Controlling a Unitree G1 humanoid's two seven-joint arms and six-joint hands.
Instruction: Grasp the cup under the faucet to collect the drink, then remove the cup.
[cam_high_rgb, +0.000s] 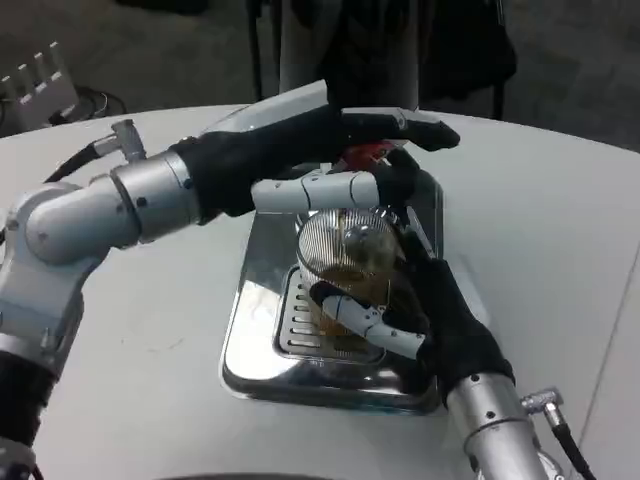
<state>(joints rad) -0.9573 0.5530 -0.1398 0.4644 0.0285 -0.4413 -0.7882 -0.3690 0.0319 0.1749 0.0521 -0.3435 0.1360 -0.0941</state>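
Cup (345, 300): filling, spill-prone, apparently clear plastic; grip mid-wall. Right robot hand (425, 320) wraps it; left robot hand (340, 160) presses the dispenser (350, 245).
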